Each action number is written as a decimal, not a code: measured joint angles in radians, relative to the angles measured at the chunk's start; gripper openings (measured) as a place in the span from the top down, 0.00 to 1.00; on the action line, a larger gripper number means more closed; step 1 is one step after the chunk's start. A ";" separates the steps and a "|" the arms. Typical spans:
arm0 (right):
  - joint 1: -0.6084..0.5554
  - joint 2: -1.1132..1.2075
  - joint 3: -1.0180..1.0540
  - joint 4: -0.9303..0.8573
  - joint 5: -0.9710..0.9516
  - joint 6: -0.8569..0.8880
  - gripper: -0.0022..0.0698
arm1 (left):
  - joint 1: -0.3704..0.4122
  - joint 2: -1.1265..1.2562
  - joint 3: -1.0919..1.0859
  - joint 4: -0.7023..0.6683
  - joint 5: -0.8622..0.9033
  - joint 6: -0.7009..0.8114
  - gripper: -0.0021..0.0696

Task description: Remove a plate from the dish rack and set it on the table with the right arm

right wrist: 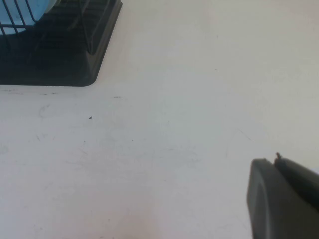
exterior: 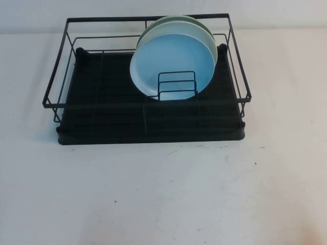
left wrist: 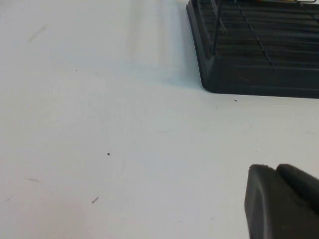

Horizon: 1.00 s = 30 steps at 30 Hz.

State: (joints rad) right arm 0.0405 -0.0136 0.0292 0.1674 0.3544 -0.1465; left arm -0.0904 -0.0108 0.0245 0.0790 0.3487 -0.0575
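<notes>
The light sky-blue plate stands on edge in the black wire dish rack, leaning against the small wire divider at the rack's right half. A sliver of the plate shows in the right wrist view, behind the rack corner. Neither arm shows in the high view. My right gripper hovers over the white table near the rack's front right corner, shut and empty. My left gripper is shut and empty over the table near the rack's front left corner.
A pale whitish-mint plate and a green-rimmed plate stand behind the blue one. The rack's left half holds nothing. White table lies in front of the rack and on both sides.
</notes>
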 joint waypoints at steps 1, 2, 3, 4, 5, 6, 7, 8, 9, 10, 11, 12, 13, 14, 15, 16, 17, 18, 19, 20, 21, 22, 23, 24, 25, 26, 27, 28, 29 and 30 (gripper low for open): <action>0.000 0.000 0.000 0.000 0.000 0.000 1.00 | 0.000 0.000 0.000 0.000 0.000 0.000 0.98; 0.000 0.000 0.000 0.000 0.000 0.000 1.00 | 0.000 0.000 0.000 0.000 0.000 0.000 0.98; 0.000 0.000 0.000 0.000 0.000 0.000 1.00 | 0.000 0.000 0.000 0.000 0.000 0.000 0.98; 0.000 0.000 0.000 0.000 0.000 0.000 1.00 | 0.000 0.000 0.000 0.000 0.000 0.000 0.98; 0.000 0.000 0.000 0.000 0.000 0.000 1.00 | 0.000 0.000 0.000 0.000 0.000 0.000 0.98; 0.000 0.000 0.000 0.000 0.000 0.000 1.00 | 0.000 0.000 0.000 0.000 0.000 0.000 0.98; 0.000 0.000 0.000 0.000 0.000 0.000 1.00 | 0.000 0.000 0.000 0.000 0.000 0.000 0.98; 0.000 0.000 0.000 0.000 0.000 0.000 1.00 | 0.000 0.000 0.000 0.000 0.000 0.000 0.98; 0.000 0.000 0.000 0.000 0.000 0.000 1.00 | 0.000 0.000 0.000 0.000 0.000 0.000 0.98; 0.000 0.000 0.000 0.000 0.000 0.000 1.00 | 0.000 0.000 0.000 0.000 0.000 0.000 0.98; 0.000 0.000 0.000 0.000 0.000 0.000 1.00 | 0.000 0.000 0.000 0.000 0.000 0.000 0.98; 0.000 0.000 0.000 0.000 0.000 0.000 1.00 | 0.000 0.000 0.000 0.000 0.000 0.000 0.98; 0.000 0.000 0.000 0.000 0.000 0.000 1.00 | 0.000 0.000 0.000 0.000 0.000 0.000 0.98; 0.000 0.000 0.000 0.000 0.000 0.000 1.00 | 0.000 0.000 0.000 0.000 0.000 0.000 0.98; 0.000 0.000 0.000 0.000 0.000 0.000 1.00 | 0.000 0.000 0.000 0.000 0.000 0.000 0.98; 0.000 0.000 0.000 0.000 0.000 0.000 1.00 | 0.000 0.000 0.000 0.000 0.000 0.000 0.98; 0.000 0.000 0.000 0.000 0.000 0.000 1.00 | 0.000 0.000 0.000 0.000 0.000 0.000 0.98; 0.000 0.000 0.000 0.000 0.000 0.000 1.00 | 0.000 0.000 0.000 0.000 0.000 0.000 0.98; 0.000 0.000 0.000 0.000 0.000 0.000 1.00 | 0.000 0.000 0.000 0.000 0.000 0.000 0.98; 0.000 0.000 0.000 0.000 0.000 0.000 1.00 | 0.000 0.000 0.000 0.000 0.000 0.000 0.98; 0.000 0.000 0.000 0.005 0.000 0.000 1.00 | 0.000 0.000 0.000 0.000 0.000 0.000 0.98; 0.000 0.000 0.000 0.010 0.000 0.000 1.00 | 0.000 0.000 0.000 0.000 0.000 0.000 0.98; 0.000 0.000 0.000 0.014 0.000 0.000 1.00 | 0.000 0.000 0.000 0.000 0.000 0.000 0.98; 0.000 0.000 0.000 0.016 0.000 0.000 1.00 | 0.000 0.000 0.000 0.000 0.000 0.000 0.98; 0.000 0.000 0.000 0.019 0.000 0.000 1.00 | 0.000 0.000 0.000 0.000 0.000 0.000 0.98; 0.000 0.000 0.000 0.019 0.000 0.000 1.00 | 0.000 0.000 0.000 0.000 0.000 0.000 0.98; 0.000 0.000 0.000 0.023 0.000 0.000 1.00 | 0.000 0.000 0.000 0.000 0.000 0.000 0.98; 0.000 0.000 0.000 0.023 0.000 0.000 1.00 | 0.000 0.000 0.000 0.000 0.000 0.000 0.98; 0.000 0.000 0.000 0.025 0.001 0.000 1.00 | 0.000 0.000 0.000 0.000 0.000 0.000 0.98; 0.000 0.000 0.000 0.027 0.001 0.000 1.00 | 0.000 0.000 0.000 0.000 0.000 0.000 0.98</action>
State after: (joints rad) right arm 0.0405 -0.0136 0.0292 0.1946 0.3550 -0.1465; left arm -0.0904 -0.0108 0.0245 0.0790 0.3487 -0.0575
